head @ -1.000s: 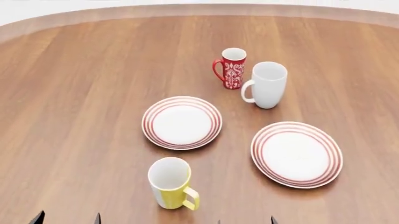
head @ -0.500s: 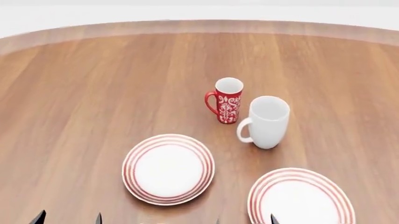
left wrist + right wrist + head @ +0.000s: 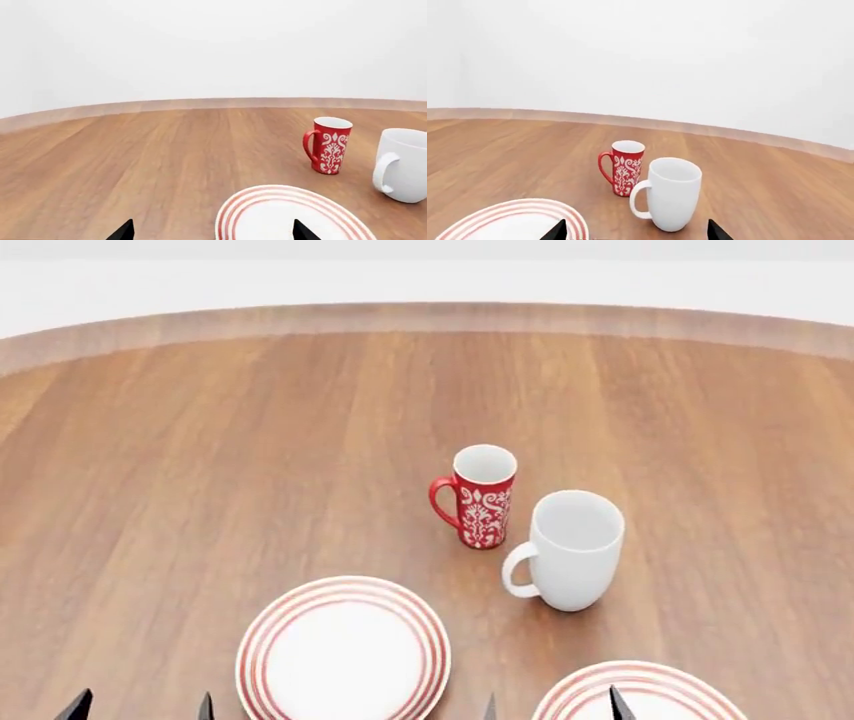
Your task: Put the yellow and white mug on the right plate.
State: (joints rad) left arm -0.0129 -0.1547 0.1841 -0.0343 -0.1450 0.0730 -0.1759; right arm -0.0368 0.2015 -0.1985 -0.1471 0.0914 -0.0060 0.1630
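Oddly, both plates lie bare, the left plate (image 3: pixel 343 654) and the right plate (image 3: pixel 641 695) cut by the head view's lower edge; two mugs stand empty, red mug (image 3: pixel 475 496) just beside white mug (image 3: pixel 571 550); everything has slid lower in view than before, and the yellow mug has dropped out of sight; both grippers show only parted dark fingertips (image 3: pixel 80 706), holding nothing.
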